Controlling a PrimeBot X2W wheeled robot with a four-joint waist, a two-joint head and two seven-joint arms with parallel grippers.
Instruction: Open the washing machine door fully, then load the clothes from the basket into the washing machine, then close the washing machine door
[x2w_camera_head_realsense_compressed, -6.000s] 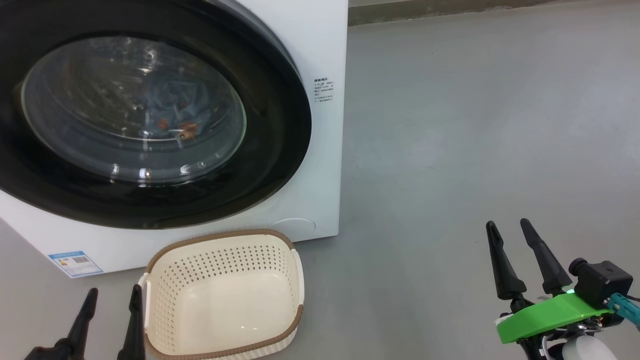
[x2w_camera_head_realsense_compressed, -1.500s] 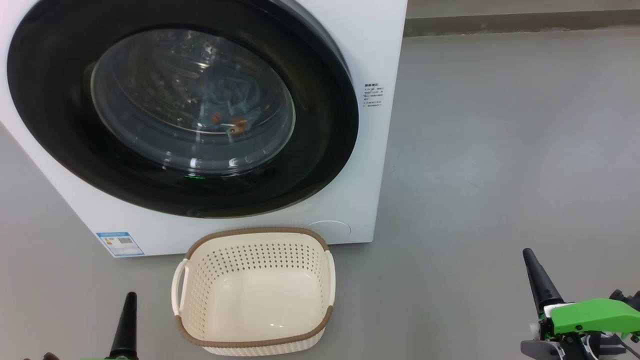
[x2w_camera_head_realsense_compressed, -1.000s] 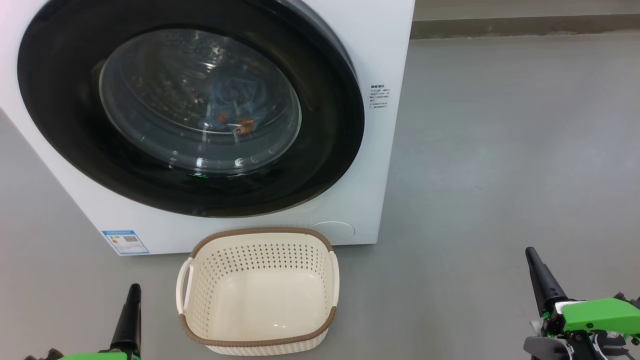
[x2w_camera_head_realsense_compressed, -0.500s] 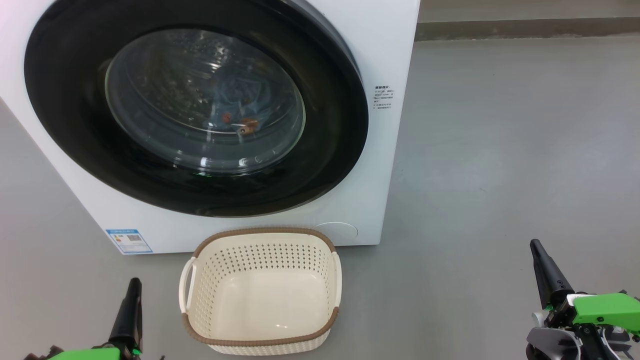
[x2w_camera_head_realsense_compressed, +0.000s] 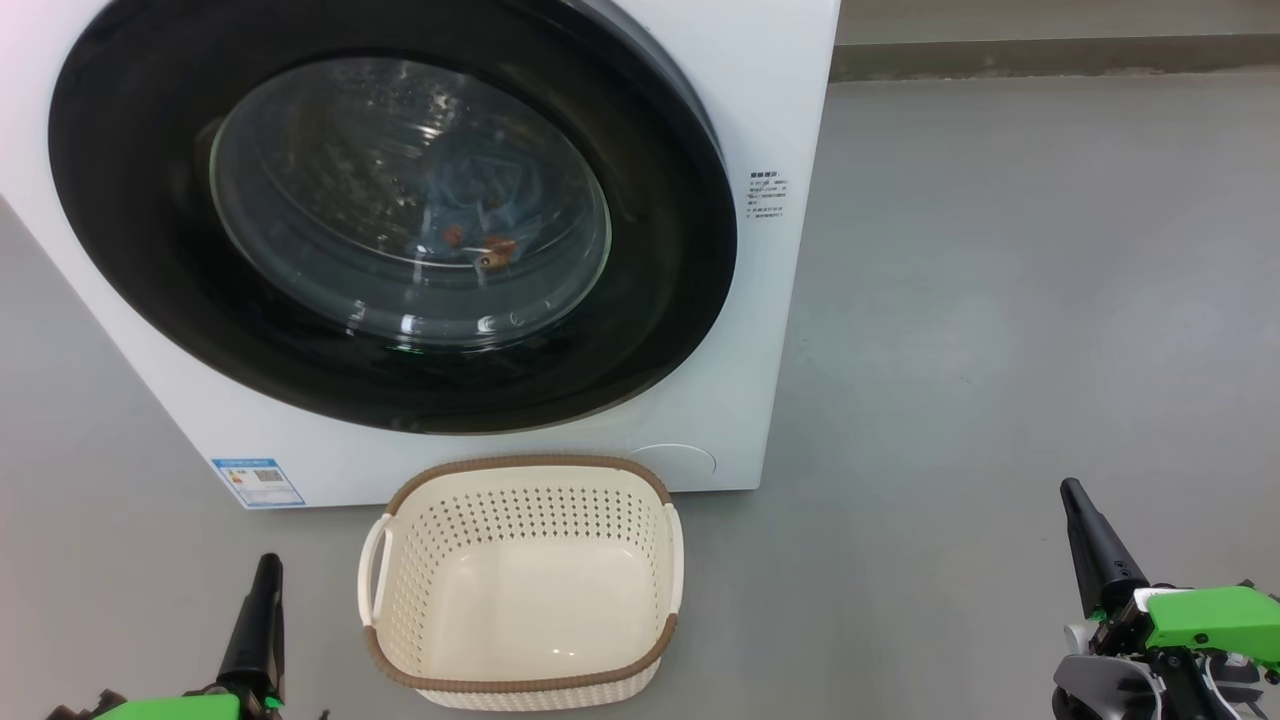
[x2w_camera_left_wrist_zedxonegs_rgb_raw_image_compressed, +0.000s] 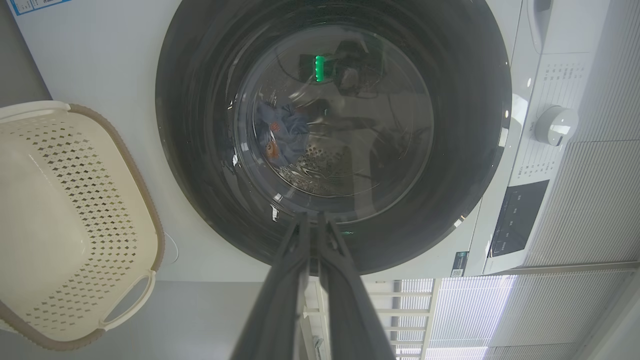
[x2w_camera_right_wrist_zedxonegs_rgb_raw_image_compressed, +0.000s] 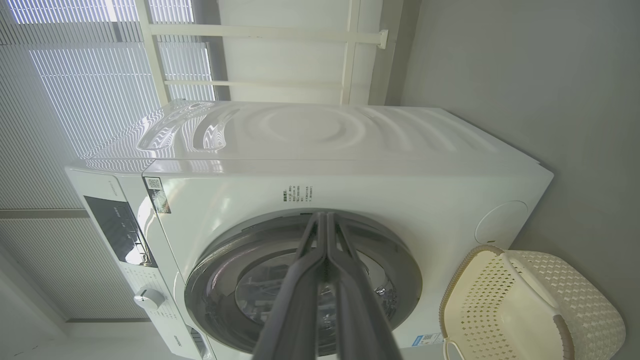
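Door: washing machine door (x2w_camera_head_realsense_compressed: 400, 200) shut on the washing machine (x2w_camera_head_realsense_compressed: 780, 100), clothes (x2w_camera_head_realsense_compressed: 480, 200) behind its glass.
Basket: basket (x2w_camera_head_realsense_compressed: 520, 465) on smooth grey floor (x2w_camera_head_realsense_compressed: 1000, 300), just before the machine.
My jaws: left gripper (x2w_camera_head_realsense_compressed: 267, 570), right gripper (x2w_camera_head_realsense_compressed: 1075, 500), both pressed together.
Room: pale slatted blinds (x2w_camera_right_wrist_zedxonegs_rgb_raw_image_compressed: 100, 75) behind.

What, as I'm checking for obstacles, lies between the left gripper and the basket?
Bare grey floor, per the head view, separates the left gripper from the basket.
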